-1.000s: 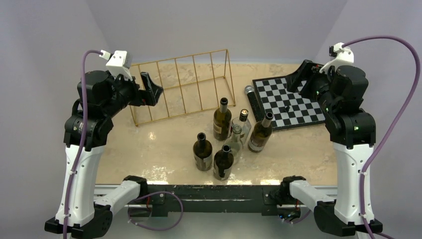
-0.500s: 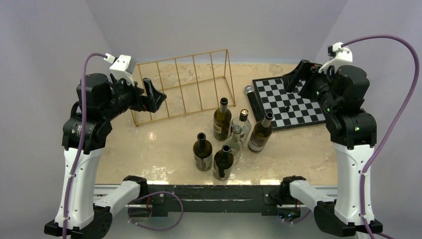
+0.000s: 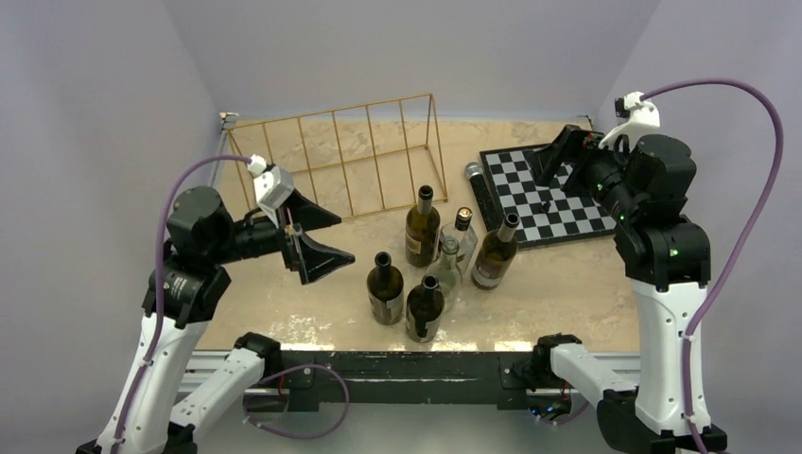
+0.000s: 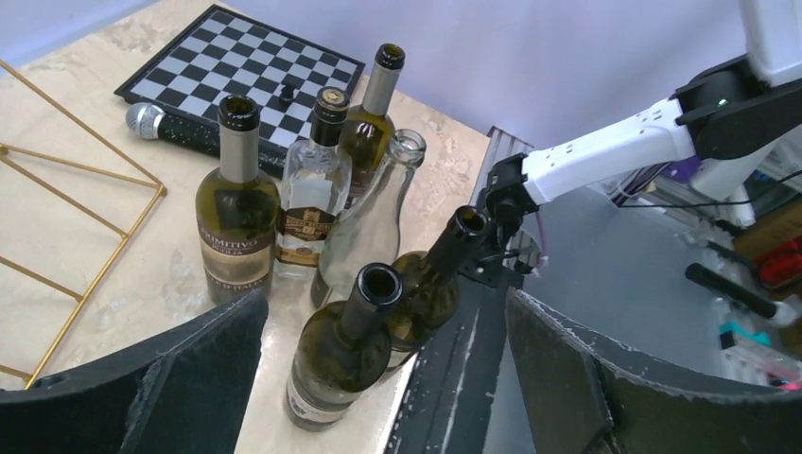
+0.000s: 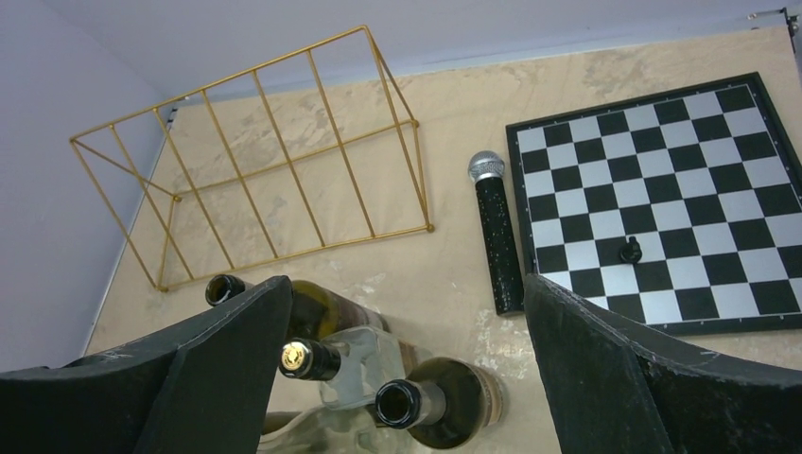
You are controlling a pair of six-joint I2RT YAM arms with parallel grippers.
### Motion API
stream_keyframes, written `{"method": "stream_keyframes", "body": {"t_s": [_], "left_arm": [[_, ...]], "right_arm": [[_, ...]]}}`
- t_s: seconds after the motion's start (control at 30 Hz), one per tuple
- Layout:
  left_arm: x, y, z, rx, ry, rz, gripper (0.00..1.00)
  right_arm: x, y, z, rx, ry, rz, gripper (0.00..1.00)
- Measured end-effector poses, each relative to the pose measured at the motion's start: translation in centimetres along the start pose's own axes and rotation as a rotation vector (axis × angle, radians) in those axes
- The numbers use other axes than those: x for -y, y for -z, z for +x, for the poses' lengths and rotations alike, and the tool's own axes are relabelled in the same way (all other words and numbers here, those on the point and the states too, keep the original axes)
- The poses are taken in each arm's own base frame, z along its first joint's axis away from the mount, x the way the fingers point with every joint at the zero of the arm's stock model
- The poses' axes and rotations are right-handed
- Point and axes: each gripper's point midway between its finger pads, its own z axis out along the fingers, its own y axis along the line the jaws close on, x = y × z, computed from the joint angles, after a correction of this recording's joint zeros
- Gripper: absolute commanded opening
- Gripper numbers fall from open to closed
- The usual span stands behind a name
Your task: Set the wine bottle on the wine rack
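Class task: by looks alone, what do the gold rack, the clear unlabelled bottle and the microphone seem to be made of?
Gold rack: probably thin metal wire with a shiny gold finish; the rods are slim and straight. Clear unlabelled bottle: glass, glossy and transparent; things behind show through. Microphone: speckled black body, material unclear; silvery mesh head, likely metal.

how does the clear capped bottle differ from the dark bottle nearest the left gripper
The clear capped bottle is see-through glass with a gold cap on; the dark bottle is dark glass with an open mouth. The clear capped bottle stands toward the back of the cluster, the dark bottle at its front left. Both stand upright with labels.
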Motion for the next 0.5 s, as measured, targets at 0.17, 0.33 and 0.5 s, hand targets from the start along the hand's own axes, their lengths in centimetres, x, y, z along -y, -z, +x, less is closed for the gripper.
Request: {"method": "stream_keyframes", "body": {"t_s": [0.17, 0.33, 0.5], "left_arm": [[0.4, -0.9, 2.5, 0.026, -0.032, 0.006, 0.99], [-0.3, -2.6, 4.5, 0.004, -0.015, 0.027, 0.98], [-0.3, -4.5, 7.4, -0.077, 0.033, 0.078, 0.96]], "right_arm": [[0.4, -0.6, 1.0, -0.019, -0.009, 0.006, 0.96], [0.7, -1.1, 1.8, -0.039, -0.026, 0.014, 0.96], [0.8, -1.3, 2.1, -0.046, -0.038, 0.02, 0.95]]}}
